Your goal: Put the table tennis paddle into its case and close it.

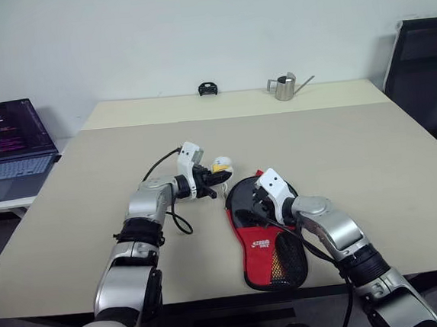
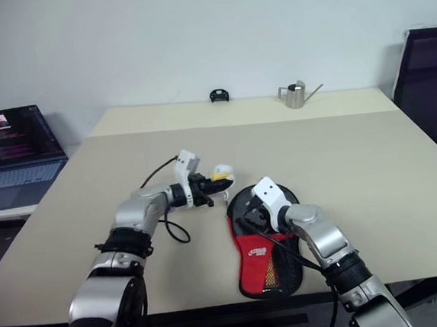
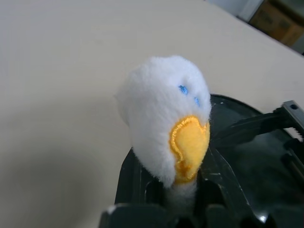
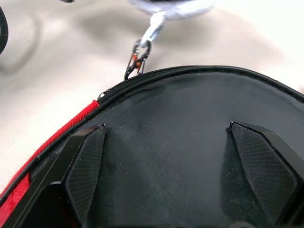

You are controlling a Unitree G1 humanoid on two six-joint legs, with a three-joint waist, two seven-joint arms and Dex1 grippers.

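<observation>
Beige table (image 1: 370, 150) carries the case (image 1: 265, 240) at lower centre of the frame; its red panel bears a small logo, unreadable. Right gripper (image 4: 180, 175) rests spread wide over the case's black face. Left gripper (image 1: 218, 177), just left of the case's top, is clenched on a white plush duck charm (image 3: 166, 118) clipped to the zipper (image 4: 137, 57).

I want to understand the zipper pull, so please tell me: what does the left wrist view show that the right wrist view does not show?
Left wrist view alone: a white plush duck head with yellow beak and blue eyes, clamped in the shut left gripper.
Right wrist view alone: a metal clip linking the plush to the zipper at the case's edge, red trim, and the open right gripper over the case.
Both: the black case and the beige table.
</observation>
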